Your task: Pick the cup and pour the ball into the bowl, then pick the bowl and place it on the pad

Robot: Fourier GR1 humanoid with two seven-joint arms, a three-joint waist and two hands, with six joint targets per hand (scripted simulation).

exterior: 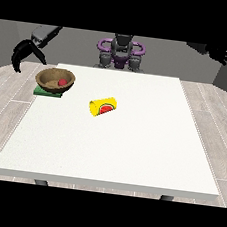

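Wooden brown bowl (55, 78) containing red ball (62, 82) rests on green pad (47, 92); hand at view's left (23, 53), fingers relaxed, empty, hovers nearest; other hand (219, 52) unclear.

Even, soft light; table (131, 153) bright, shadows faint.

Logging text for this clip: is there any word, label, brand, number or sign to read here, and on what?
None can be read.
The yellow cup, lying on its side on the table, bears a red picture like a watermelon slice, no letters.
The bowl and green pad carry no marks.
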